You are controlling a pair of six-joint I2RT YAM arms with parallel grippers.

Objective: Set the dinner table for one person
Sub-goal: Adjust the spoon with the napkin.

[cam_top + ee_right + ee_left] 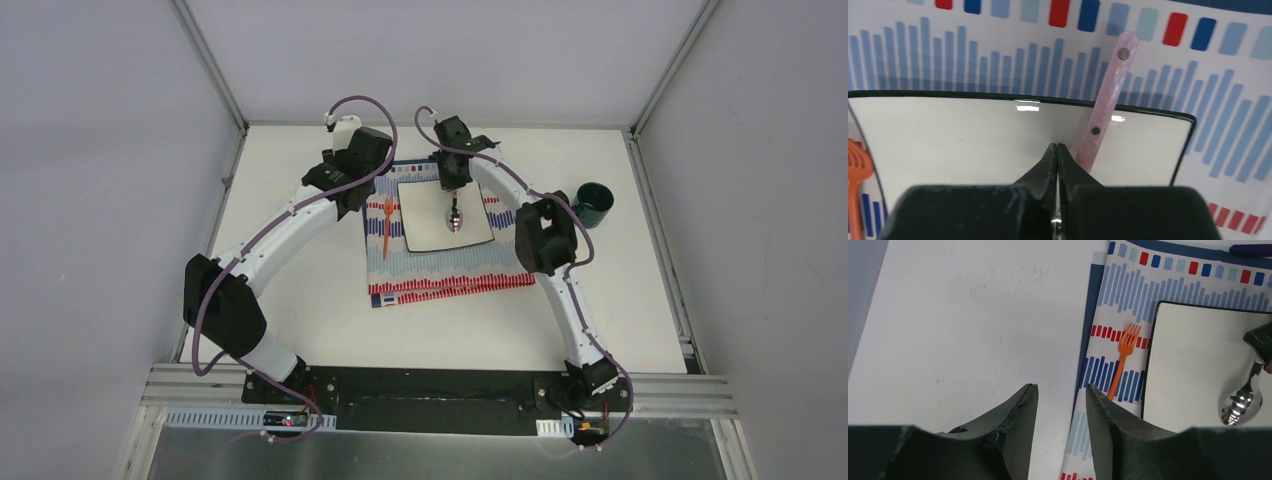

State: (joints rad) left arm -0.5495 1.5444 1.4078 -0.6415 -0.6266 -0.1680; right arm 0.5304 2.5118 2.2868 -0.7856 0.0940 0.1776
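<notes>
The dinner table (300,300) is a white top with a striped red-blue-white cloth (450,275) in the middle. A white square plate (425,215) lies on the cloth, and an orange fork (387,228) lies on the cloth just left of it. My right gripper (454,190) is shut on a spoon (455,220). The spoon's silver bowl (1242,404) is over the plate (1193,365), and its pink riveted handle (1105,95) reaches past the plate's rim. My left gripper (1062,390) is open and empty over the cloth's left edge, near the fork's (1122,357) tines.
A dark green mug (594,203) stands on the table to the right of the cloth, close to the right arm's elbow. Grey rails edge the table (973,315), with walls behind and at both sides.
</notes>
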